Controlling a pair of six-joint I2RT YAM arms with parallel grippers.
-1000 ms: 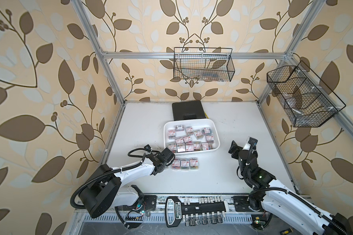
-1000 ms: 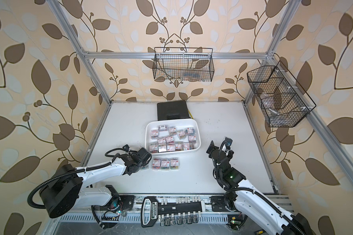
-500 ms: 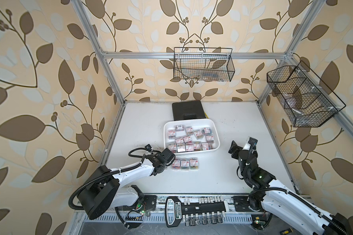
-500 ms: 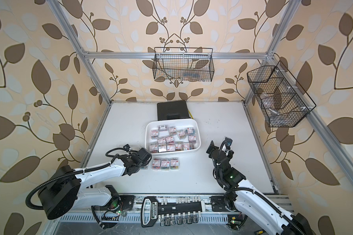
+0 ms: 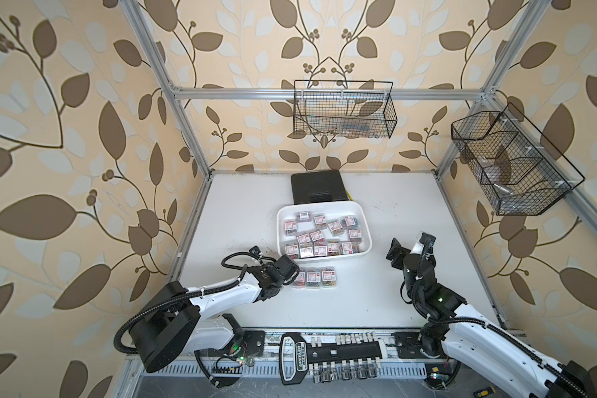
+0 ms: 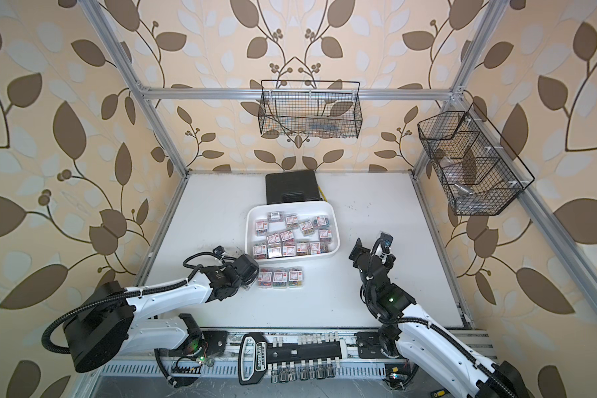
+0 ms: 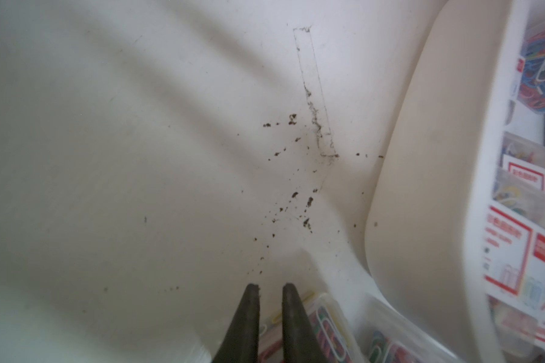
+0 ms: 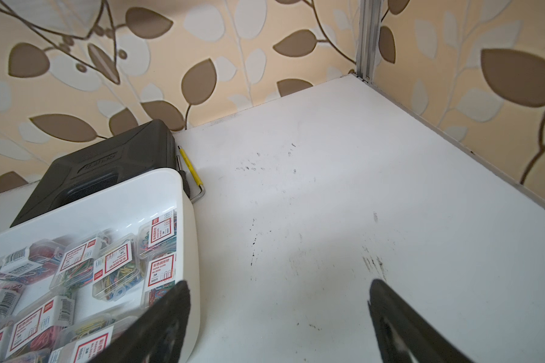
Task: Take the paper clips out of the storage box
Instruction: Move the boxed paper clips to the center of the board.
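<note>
The storage box is a shallow white tray at mid table, and several clear boxes of paper clips lie in it. Three more paper clip boxes sit in a row on the table in front of it. My left gripper is at the row's left end. It is slightly open, its fingertips just over another clip box beside the tray wall. My right gripper stands open over bare table, right of the tray.
A black case lies behind the tray, with a yellow-handled tool beside it. Black wire baskets hang on the back wall and the right wall. A tool rack lines the front edge. Dirt specks dot the table.
The left arm's elbow has shifted slightly. The left gripper has moved a little, the right one stays where it was, and the boxes have not moved.
</note>
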